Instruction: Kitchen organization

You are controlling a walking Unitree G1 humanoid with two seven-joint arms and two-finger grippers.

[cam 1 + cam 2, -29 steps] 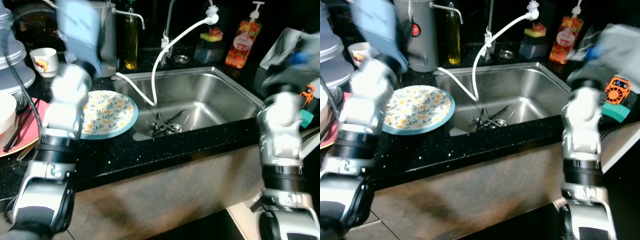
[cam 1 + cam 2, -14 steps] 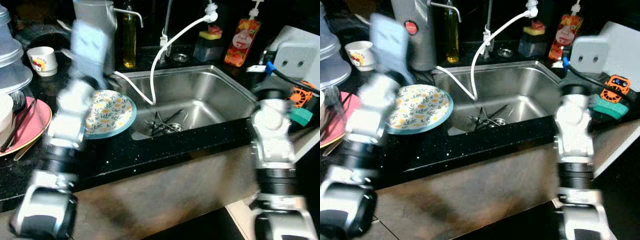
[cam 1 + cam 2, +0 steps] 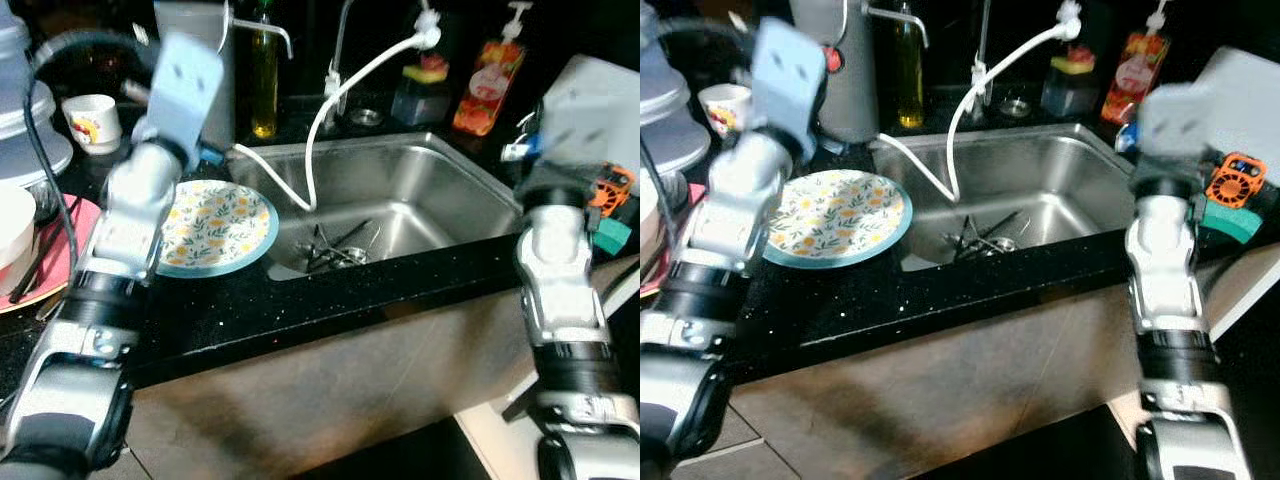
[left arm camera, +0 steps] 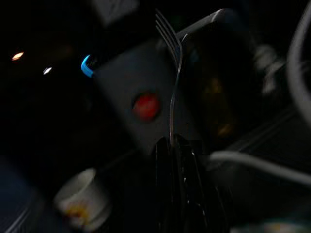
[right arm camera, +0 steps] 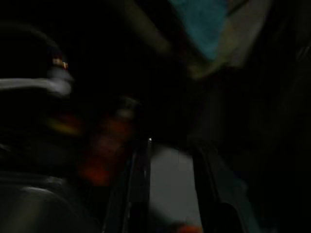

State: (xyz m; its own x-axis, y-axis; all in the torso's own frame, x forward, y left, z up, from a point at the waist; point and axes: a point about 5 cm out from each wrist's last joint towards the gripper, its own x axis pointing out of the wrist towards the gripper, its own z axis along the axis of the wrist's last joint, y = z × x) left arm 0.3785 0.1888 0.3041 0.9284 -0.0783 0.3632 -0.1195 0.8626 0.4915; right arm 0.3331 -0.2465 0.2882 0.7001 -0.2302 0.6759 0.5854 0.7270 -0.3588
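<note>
The left gripper has its fingers clamped on a fork, tines pointing away, probably for sorting; the right fingers stand apart.

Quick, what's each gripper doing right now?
Left gripper: closed on a fork.
Right gripper: fingers apart, holding nothing.

You are looking at a home kitchen. A stainless steel sink is set into a black speckled worktop, with a tap and a white hose curving into the basin, where cutlery lies. A floral plate rests beside the sink. Behind it stand an oil bottle, a pump bottle of dish soap, a sponge holder and a printed cup.
</note>
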